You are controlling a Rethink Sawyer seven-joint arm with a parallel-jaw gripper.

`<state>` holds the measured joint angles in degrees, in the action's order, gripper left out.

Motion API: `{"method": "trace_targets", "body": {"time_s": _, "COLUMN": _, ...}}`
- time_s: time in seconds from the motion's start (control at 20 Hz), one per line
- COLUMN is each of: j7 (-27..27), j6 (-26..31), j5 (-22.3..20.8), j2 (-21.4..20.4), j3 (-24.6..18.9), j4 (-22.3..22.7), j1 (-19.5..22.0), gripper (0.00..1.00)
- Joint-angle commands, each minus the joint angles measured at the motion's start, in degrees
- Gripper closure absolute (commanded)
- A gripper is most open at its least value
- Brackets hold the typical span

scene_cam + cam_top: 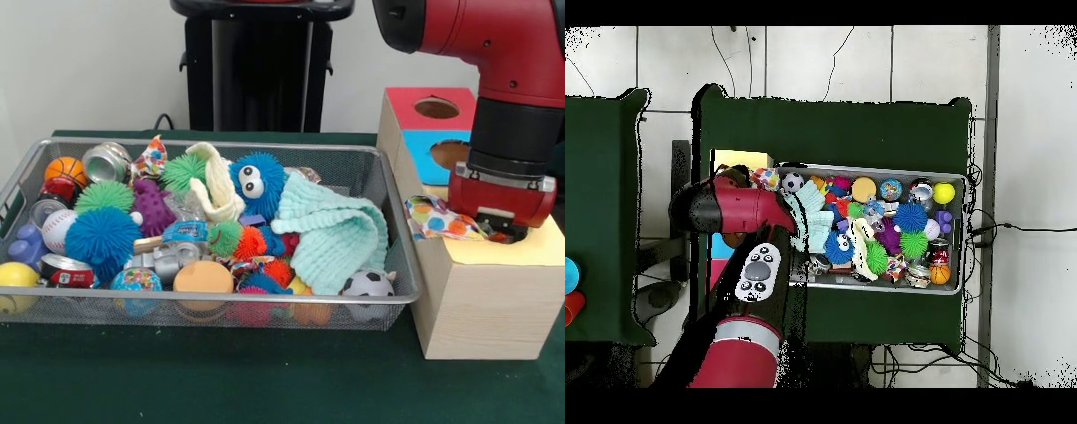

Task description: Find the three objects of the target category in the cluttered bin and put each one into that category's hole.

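The silver mesh bin (221, 300) is full of toys. The mint-green waffle cloth (340, 234) lies at its right end. The cream cloth (216, 185) is draped among the spiky balls at the back. The polka-dot cloth (441, 219) lies on the yellow-faced box (538, 247), one end under my gripper (505, 231), the other sticking out over the box's left edge. My gripper is low on the yellow face and covers the hole. In the overhead view the arm hides the gripper; the polka-dot cloth (765, 178), mint cloth (808, 210) and bin (865, 168) show.
Behind the yellow box stand the blue-faced box (437, 146) and the red-faced box (415, 95), each with a round cut-out. The bin also holds spiky balls, drink cans, small sports balls and a small patterned piece (152, 159) at the back. Green cloth covers the table.
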<state>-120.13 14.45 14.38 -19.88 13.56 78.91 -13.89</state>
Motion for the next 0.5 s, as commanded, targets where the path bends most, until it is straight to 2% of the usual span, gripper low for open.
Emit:
{"method": "trace_targets", "body": {"time_s": 0.05, "j7": -10.0, "j6": -3.0, "j5": 0.4, "j2": 9.7, "j3": -2.0, "j4": 2.0, "j1": 0.7, "gripper": 0.00}}
{"method": "trace_targets", "body": {"time_s": 0.5, "j7": -8.7, "j6": -4.2, "j5": 0.0, "j2": 8.0, "j3": -5.3, "j4": 3.8, "j1": 3.1, "gripper": 0.00}}
